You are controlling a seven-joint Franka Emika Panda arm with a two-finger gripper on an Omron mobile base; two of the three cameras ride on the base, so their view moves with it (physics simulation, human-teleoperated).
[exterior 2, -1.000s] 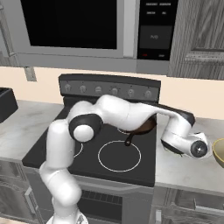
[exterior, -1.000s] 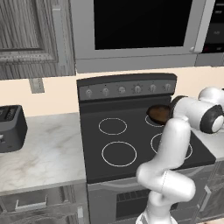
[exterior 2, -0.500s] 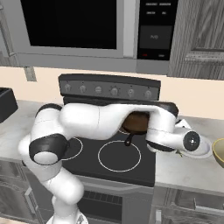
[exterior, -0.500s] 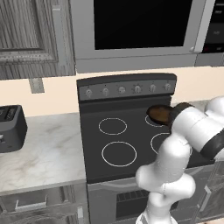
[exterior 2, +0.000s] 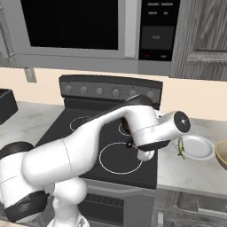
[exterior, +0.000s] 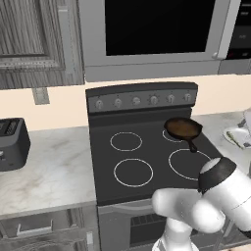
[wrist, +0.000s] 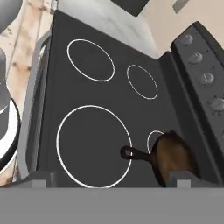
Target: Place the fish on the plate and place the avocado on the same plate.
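The plate (exterior 2: 197,147) lies on the table (exterior 2: 195,173) just right of the stove (exterior 2: 111,146), about midway between the table's front edge and the wall. The fish (exterior 2: 179,147) lies slim and greenish on the plate's left rim, nearest the stove. In the left base view the plate (exterior: 239,137) sits at the right edge of the frame with a greenish shape on it, too small to tell apart there. The avocado cannot be made out with any certainty.

A yellowish bowl (exterior 2: 222,154) stands just right of the plate, cut by the frame edge.

The arm's wrist hangs over the stove's front right burner, just left of the plate, and the hand looks down on the stove top. The jaws (wrist: 109,179) show as two small grey tips at the bottom of the hand view, set wide apart with nothing between them. Below them lies the frying pan (wrist: 173,157) on the back right burner, its handle toward the front burner ring. The plate and fish lie off to the side of the jaws, apart from them.

A toaster (exterior: 12,143) stands on the table left of the stove.
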